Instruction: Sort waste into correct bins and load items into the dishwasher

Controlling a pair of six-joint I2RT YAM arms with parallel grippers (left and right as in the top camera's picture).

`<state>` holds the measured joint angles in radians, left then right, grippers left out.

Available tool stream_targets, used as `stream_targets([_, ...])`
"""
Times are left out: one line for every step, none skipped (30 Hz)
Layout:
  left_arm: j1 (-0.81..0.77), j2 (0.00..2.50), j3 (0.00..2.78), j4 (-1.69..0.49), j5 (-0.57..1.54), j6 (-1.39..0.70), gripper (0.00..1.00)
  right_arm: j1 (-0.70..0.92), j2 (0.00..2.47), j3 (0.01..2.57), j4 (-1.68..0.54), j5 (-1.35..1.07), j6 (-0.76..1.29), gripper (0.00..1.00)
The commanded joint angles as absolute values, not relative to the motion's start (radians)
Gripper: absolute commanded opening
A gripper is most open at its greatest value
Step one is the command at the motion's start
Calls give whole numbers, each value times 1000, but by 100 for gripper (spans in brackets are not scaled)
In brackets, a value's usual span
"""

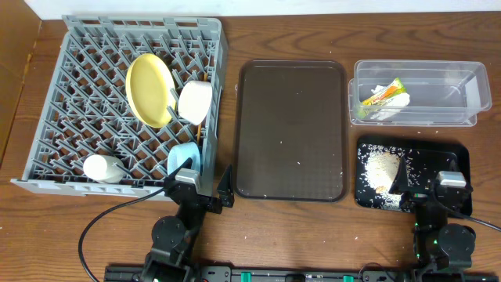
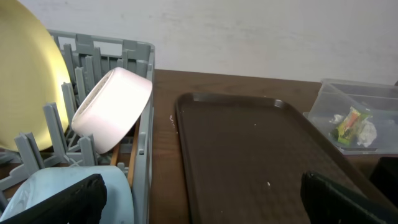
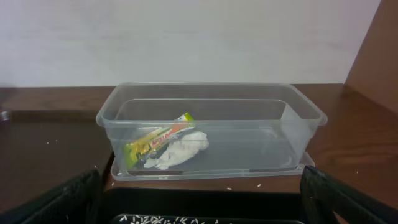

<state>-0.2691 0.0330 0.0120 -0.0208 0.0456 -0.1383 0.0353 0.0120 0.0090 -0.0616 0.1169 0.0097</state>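
The grey dish rack (image 1: 48,160) at the left holds the yellow plate (image 1: 149,90), the white bowl (image 1: 196,100), the light blue bowl (image 1: 184,159), the white cup (image 1: 103,168) and the wooden chopsticks (image 1: 201,129). The clear tub (image 1: 454,94) holds the green-and-orange wrapper (image 1: 385,94) and the white napkin (image 1: 383,111). The black tray (image 1: 454,157) holds the crumbs (image 1: 381,166). My left gripper (image 1: 202,186) is open and empty at the rack's near right corner. My right gripper (image 1: 430,188) is open and empty over the black tray's near edge.
The dark brown serving tray (image 1: 291,129) lies between the rack and the bins, with a few stray crumbs on it. In the left wrist view it (image 2: 249,155) fills the middle, beside the white bowl (image 2: 112,109). The right wrist view faces the tub (image 3: 211,127).
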Motion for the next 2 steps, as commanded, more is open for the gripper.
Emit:
stream_targets([-264, 37, 4, -69, 25, -148, 100, 25, 7, 5, -61, 120, 3, 99])
stream_targets([-264, 37, 4, -69, 25, -148, 100, 25, 7, 5, -60, 120, 3, 99])
